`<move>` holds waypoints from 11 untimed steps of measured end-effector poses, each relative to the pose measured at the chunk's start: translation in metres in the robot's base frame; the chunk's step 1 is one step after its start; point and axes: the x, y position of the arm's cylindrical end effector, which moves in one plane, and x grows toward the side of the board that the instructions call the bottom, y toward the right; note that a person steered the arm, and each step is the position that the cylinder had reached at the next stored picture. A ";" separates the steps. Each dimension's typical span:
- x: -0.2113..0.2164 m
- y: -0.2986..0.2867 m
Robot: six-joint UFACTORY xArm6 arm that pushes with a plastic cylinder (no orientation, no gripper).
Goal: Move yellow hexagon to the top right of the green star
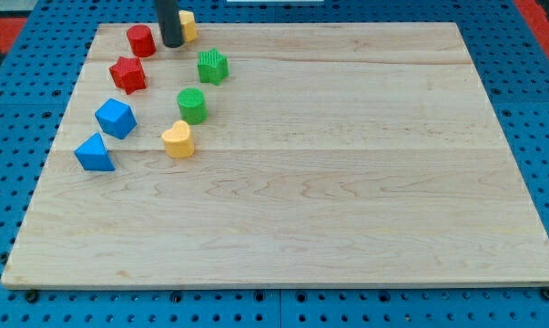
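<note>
My tip (171,44), the end of the dark rod, sits near the top left of the pale wooden table (347,182), touching the left side of the yellow hexagon block (188,25) and just right of the red cylinder block (141,40); no fingers on this rig. The green star block (213,66) lies just below and right of the hexagon. Nearby: red star block (127,74), green cylinder block (192,105), yellow heart block (177,139), blue cube block (116,118), blue triangular block (94,153).

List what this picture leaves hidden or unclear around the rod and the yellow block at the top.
- Yellow block, camera view: my tip and the rod above it cover its left part, so its hexagon shape cannot be confirmed.
- Rod: cut off by the view's top edge; the arm is unseen.
- Tip touching the yellow block or apart: cannot tell.
</note>
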 end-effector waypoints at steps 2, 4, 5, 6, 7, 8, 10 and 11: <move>-0.028 -0.025; -0.040 -0.009; -0.040 0.026; -0.040 0.030; -0.030 0.017; -0.001 0.020; -0.012 0.075; -0.004 0.110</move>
